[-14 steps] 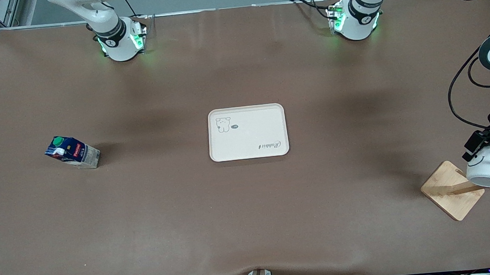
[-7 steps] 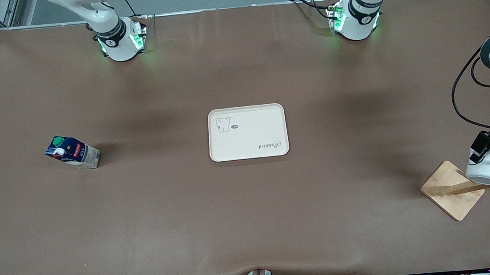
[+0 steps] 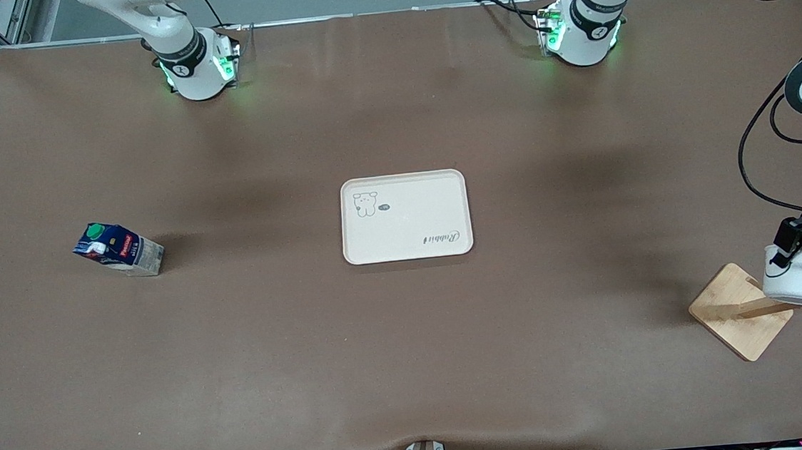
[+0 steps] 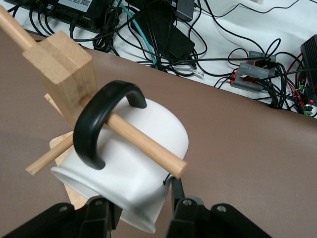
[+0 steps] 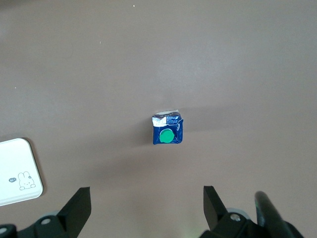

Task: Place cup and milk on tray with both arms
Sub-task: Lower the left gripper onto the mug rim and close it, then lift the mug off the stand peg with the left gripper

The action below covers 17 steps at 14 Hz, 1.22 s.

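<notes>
The white cup [image 3: 799,281] hangs sideways by its black handle [image 4: 91,131] on a wooden peg [image 4: 143,145] of the rack. My left gripper [image 3: 794,240] sits right on top of it. In the left wrist view my left gripper [image 4: 137,194] is still open, straddling the cup's [image 4: 133,158] wall: one finger is by the smiley side and the other shows at the rim. The milk [image 3: 119,250] stands upright toward the right arm's end. My right gripper [image 5: 146,208] hangs open high over the milk [image 5: 167,130]. The cream tray [image 3: 406,217] lies mid-table, bare.
The rack's square wooden base [image 3: 740,309] sits near the table edge at the left arm's end, with its post [image 4: 62,64] leaning. Cables and electronics [image 4: 163,34] lie off the table past the rack. A tray corner [image 5: 17,171] shows in the right wrist view.
My left gripper has shifted a little toward the left arm's end over the cup and its jaws have narrowed around the cup's wall. The right arm, milk and tray have stayed put.
</notes>
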Available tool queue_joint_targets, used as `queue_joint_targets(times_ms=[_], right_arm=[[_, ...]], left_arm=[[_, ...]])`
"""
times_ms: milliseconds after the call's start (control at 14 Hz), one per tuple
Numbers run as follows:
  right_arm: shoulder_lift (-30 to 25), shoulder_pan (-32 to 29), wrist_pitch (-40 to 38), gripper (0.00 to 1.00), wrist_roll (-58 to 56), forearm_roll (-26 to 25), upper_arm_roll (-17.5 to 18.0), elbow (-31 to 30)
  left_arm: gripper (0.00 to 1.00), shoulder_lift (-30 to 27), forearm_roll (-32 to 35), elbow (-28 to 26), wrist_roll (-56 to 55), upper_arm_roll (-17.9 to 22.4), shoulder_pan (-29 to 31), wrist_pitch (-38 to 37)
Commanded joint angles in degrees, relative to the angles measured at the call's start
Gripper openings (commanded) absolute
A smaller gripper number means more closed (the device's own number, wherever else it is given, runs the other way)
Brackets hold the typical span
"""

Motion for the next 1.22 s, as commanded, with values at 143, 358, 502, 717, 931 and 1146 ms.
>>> queue_joint_targets(times_ms=[143,358,502,717,931,1146], right_arm=[[0.2,-1.0,0.1,1.0,-0.1,0.3,0.5,0.5],[0.2,-0.9,-0.1,1.0,0.0,0.4,0.5,0.5],[0.2,-0.9,-0.2,1.0,0.0,0.4,0.6,0.5],[0.6,-0.8,-0.5,1.0,0.2,0.4,0.6,0.5],[0.6,-0.3,-0.9,1.0,0.1,0.7,0.7,0.2],[1.3,0.2,-2.8,1.0,0.0,0.9,1.0,0.4]], left_arm=[[0.26,0.0,-0.9,1.2,1.5,-0.3,-0.2,0.6],[0.1,-0.1,-0.6,1.3,1.2,-0.7,-0.2,0.5],[0.02,-0.1,-0.6,1.6,0.9,-1.4,-0.2,0.5],[0.0,-0.3,-0.6,1.6,0.9,-1.4,-0.2,0.2],[0.0,-0.5,-0.6,1.7,0.8,-1.4,-0.4,-1.6],[0.0,-0.7,-0.6,2.5,0.1,-1.5,-0.8,-3.8]])
